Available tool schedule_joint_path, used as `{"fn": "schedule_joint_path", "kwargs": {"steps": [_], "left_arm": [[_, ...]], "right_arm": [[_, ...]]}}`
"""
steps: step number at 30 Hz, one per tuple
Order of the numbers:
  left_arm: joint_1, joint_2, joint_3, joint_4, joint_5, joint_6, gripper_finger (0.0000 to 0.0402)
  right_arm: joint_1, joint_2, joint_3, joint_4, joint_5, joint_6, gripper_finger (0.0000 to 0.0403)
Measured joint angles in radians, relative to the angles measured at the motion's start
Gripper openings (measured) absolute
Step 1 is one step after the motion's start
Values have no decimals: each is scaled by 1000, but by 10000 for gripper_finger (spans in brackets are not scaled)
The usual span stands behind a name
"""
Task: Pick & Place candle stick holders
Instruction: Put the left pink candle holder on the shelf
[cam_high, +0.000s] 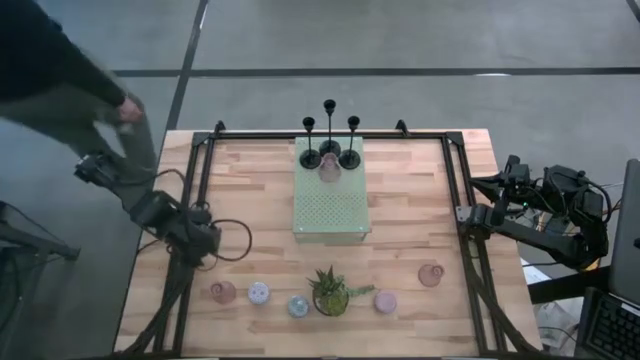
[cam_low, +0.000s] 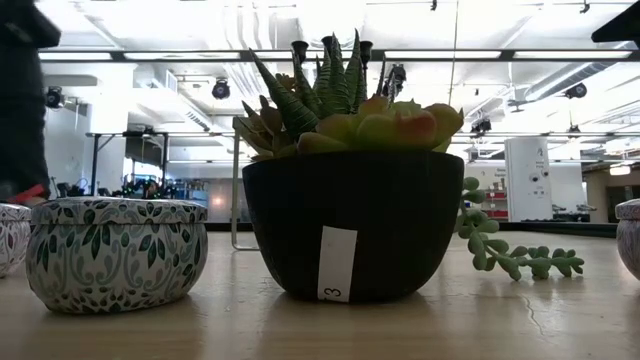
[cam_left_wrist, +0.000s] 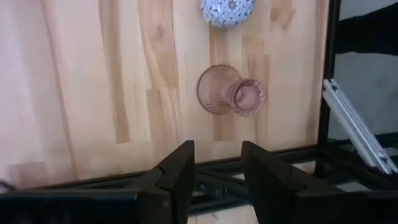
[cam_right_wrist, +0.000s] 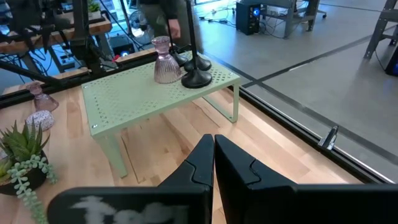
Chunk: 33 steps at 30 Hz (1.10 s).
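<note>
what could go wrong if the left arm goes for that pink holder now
The pink glass holder stands near the table's front rail, so a skewed approach by the left gripper might tip it or push it toward the edge. The patterned cup sits close beside it and could be bumped.

Black sticks: three slim stemmed holders, upright on round bases, clustered at the raised green stand's far end.
Pink glass on stand: upright, just before the sticks.
Pink glass, left: front row, upright.
Pink glass, right: stands apart.
Pastel cups: three round, along the front row.
</note>
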Motion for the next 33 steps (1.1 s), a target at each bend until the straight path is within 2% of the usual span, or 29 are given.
{"fn": "schedule_joint_path", "kwargs": {"steps": [6, 10, 14, 20, 23, 26, 29, 33], "left_arm": [[-113, -15, -152, 95, 29, -156, 135], [-200, -18, -260, 291, 40, -281, 135], [-274, -7, -354, 500, 6, -424, 135], [-381, 3, -428, 526, -58, -611, 135], [-417, 3, -464, 599, -118, -695, 135], [-435, 5, -508, 749, -195, -738, 135], [-435, 16, -542, 899, -213, -753, 136], [-435, 39, -556, 906, -234, -750, 136]], "right_arm": [[0, 0, 0, 0, 0, 0, 8], [0, 0, 0, 0, 0, 0, 8], [0, 0, 0, 0, 0, 0, 8], [0, 0, 0, 0, 0, 0, 8], [0, 0, 0, 0, 0, 0, 8], [0, 0, 0, 0, 0, 0, 8], [0, 0, 0, 0, 0, 0, 8], [0, 0, 0, 0, 0, 0, 8]]}}
